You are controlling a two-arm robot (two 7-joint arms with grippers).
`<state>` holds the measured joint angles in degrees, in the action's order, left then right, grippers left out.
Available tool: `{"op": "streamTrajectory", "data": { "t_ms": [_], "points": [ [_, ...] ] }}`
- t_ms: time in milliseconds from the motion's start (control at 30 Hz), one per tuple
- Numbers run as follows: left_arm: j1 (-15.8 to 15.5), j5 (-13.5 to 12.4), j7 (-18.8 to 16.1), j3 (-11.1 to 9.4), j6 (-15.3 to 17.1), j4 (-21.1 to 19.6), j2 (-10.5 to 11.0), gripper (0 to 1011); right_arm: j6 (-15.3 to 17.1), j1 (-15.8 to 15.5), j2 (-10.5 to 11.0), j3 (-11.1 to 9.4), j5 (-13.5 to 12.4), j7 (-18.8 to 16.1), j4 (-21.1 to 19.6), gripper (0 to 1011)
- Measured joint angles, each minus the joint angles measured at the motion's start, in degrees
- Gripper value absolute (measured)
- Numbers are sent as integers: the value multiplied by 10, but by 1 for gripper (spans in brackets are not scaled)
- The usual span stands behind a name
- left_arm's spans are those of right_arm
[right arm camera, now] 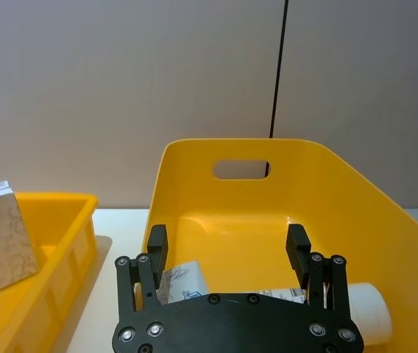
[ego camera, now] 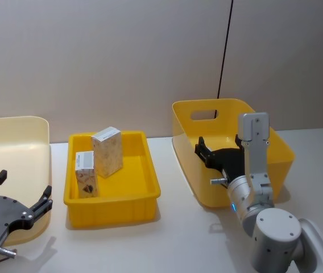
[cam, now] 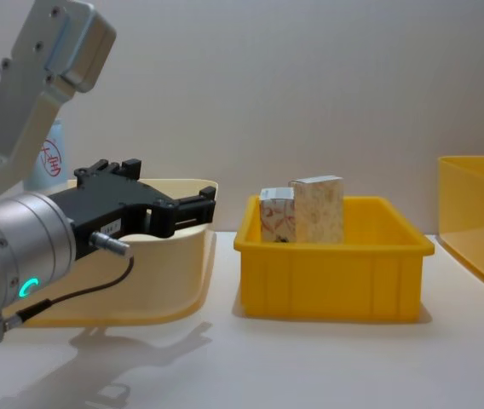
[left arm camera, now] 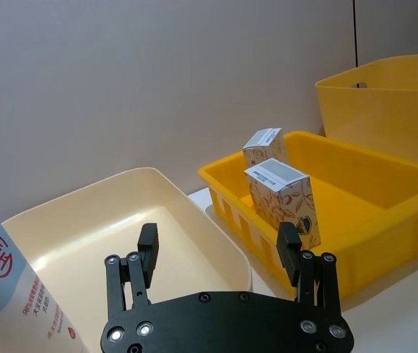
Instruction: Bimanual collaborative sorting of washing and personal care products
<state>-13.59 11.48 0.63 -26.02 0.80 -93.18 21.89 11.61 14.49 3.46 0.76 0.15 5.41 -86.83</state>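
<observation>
Two marbled cartons (ego camera: 106,151) (ego camera: 86,174) stand upright in the yellow tray (ego camera: 144,199); the left wrist view shows them as cartons (left arm camera: 282,197) too. A light-blue tube (left arm camera: 6,283) with red print stands in the pale bin (left arm camera: 194,220) beside my left gripper (left arm camera: 218,254), which hangs open and empty over that bin's near rim; the chest view also shows the left gripper (cam: 165,192). Over the tall yellow bin (ego camera: 275,142), my right gripper (right arm camera: 227,250) is open above a white-capped tube (right arm camera: 367,312) lying on the floor of the tall bin (right arm camera: 385,213), partly hidden by the gripper's body.
The three containers stand in a row: pale bin (ego camera: 13,148) on the left, tray in the middle, tall bin on the right. Bare table (ego camera: 184,244) lies in front of them. A black cable (ego camera: 225,51) runs down the wall behind.
</observation>
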Motion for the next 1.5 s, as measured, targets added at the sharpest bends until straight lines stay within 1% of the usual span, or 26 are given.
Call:
{"op": "streamTrajectory", "data": {
  "t_ms": [67, 233, 333, 367, 433, 467, 533, 733, 933, 1067, 1167, 1200, 1300, 1500],
  "points": [
    [0, 0, 0, 0, 0, 0, 0, 1003, -2, 0, 0, 0, 0, -1, 0, 1001],
    [0, 0, 0, 0, 0, 0, 0, 1003, -26, -1, 1, 0, 1, -7, 0, 1001],
    [0, 0, 0, 0, 0, 0, 0, 1003, -50, -2, 2, 0, 1, -13, -1, 1001],
    [0, 0, 0, 0, 0, 0, 0, 1003, -50, -2, 2, 0, 1, -13, -1, 1001],
    [0, 0, 0, 0, 0, 0, 0, 1003, -70, -2, 3, 1, 1, -19, -3, 1001],
    [0, 0, 0, 0, 0, 0, 0, 1003, -70, -2, 3, 1, 1, -19, -3, 1001],
    [0, 0, 0, 0, 0, 0, 0, 1003, -91, -3, 5, 1, 1, -26, -5, 1001],
    [0, 0, 0, 0, 0, 0, 0, 1003, -126, -3, 8, 2, 1, -39, -9, 1001],
    [0, 0, 0, 0, 0, 0, 0, 1003, -125, -6, 11, 5, -2, -40, -12, 1001],
    [0, 0, 0, 0, 0, 0, 0, 1003, -123, -15, 21, 12, -13, -43, -21, 1001],
    [0, 0, 0, 0, 0, 0, 0, 1003, -120, -31, 36, 24, -30, -49, -34, 1001],
    [0, 0, 0, 0, 0, 0, 0, 1003, -120, -31, 36, 24, -30, -49, -34, 1001],
    [0, 0, 0, 0, 0, 0, 0, 1003, -116, -50, 56, 40, -52, -56, -52, 1001],
    [0, 0, 0, 0, 0, 0, 0, 1003, -111, -78, 84, 63, -83, -66, -77, 1001]
  ]
}}
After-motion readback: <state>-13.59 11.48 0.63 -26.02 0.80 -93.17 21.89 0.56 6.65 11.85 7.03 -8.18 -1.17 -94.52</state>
